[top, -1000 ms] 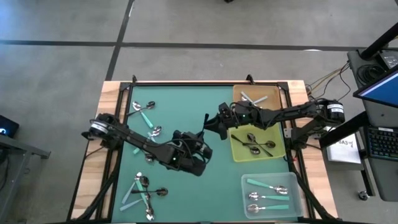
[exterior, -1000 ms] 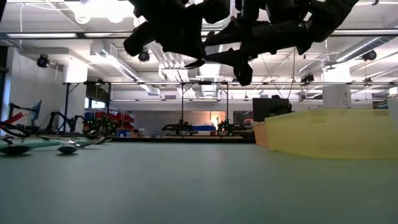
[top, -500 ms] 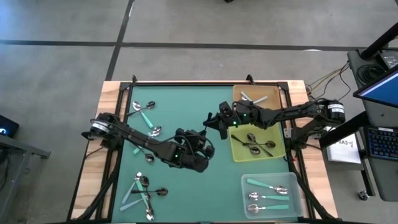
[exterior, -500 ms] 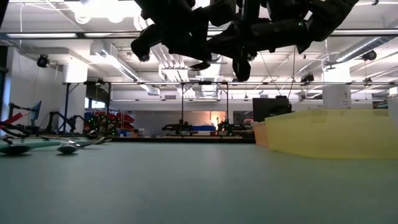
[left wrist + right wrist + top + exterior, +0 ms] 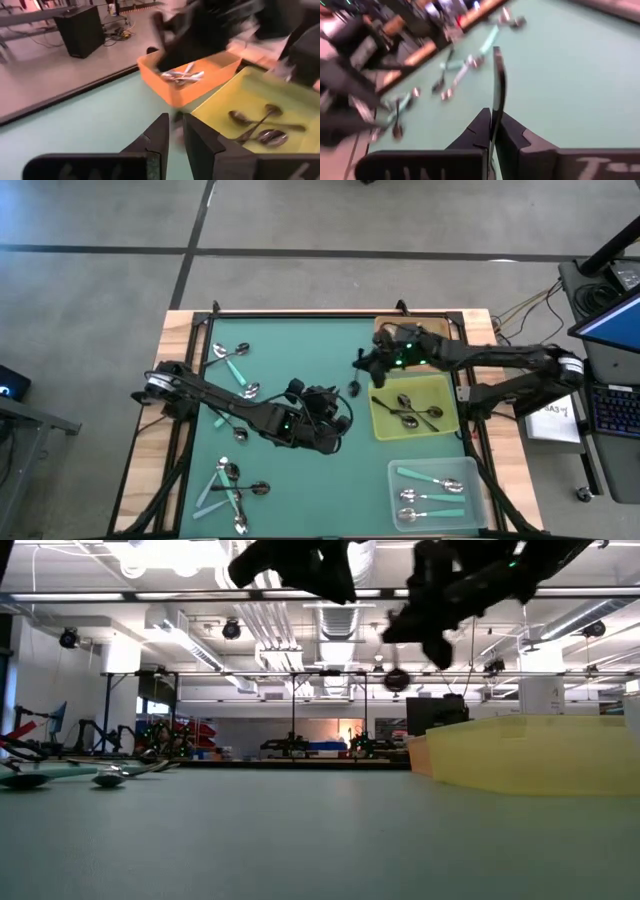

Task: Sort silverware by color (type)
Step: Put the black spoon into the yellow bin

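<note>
My right gripper hangs above the mat's middle, next to the orange tray, shut on a dark spoon. The spoon's bowl dangles below the gripper in the low view. My left gripper sits just nearer and to the left. Its fingers stand a little apart with nothing between them. Loose teal-handled, silver and dark spoons lie at the far left and near left of the mat. My right gripper pinches the dark spoon's handle between its two fingers. The spoon lies across the fingers, its handle end sticking up above them. It is lifted clear of the mat, with its bowl end hanging free below.
The orange tray at the far right holds silver spoons. The yellow tray nearer than it holds dark spoons. A clear tray at the near right holds teal-handled spoons. Green mat lies bare between the two arms and the near edge.
My right gripper has taken hold of the dark spoon at my left gripper. It has drawn back toward the table's right and far edge with it. The spoon now hangs from my right gripper, apart from the left, which has shifted slightly right.
</note>
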Robot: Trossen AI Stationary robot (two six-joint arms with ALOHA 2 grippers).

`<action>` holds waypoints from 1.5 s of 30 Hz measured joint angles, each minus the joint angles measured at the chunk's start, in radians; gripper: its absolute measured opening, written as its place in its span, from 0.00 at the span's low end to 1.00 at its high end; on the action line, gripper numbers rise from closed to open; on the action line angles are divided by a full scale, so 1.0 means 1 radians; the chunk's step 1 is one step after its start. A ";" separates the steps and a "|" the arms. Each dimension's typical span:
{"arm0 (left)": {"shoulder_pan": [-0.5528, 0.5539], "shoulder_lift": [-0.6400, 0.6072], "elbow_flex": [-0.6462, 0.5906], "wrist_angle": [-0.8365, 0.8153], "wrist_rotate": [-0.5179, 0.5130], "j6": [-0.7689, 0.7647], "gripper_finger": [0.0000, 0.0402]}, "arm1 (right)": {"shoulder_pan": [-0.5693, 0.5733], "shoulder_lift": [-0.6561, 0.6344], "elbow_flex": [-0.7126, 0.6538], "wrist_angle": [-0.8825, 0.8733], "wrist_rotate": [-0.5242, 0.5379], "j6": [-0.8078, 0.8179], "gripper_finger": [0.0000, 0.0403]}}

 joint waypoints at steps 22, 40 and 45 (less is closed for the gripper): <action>-0.007 0.000 0.052 -0.888 0.379 -0.474 0.11 | 0.107 -0.211 0.000 -0.955 0.079 -0.156 0.02; -0.092 -0.036 -0.156 -1.110 0.856 -0.514 0.11 | 0.107 -0.198 0.000 -0.979 0.061 -0.187 0.31; -0.032 -0.110 -0.335 -1.059 0.860 -0.522 0.11 | 0.107 -0.199 0.000 -0.982 0.061 -0.168 0.39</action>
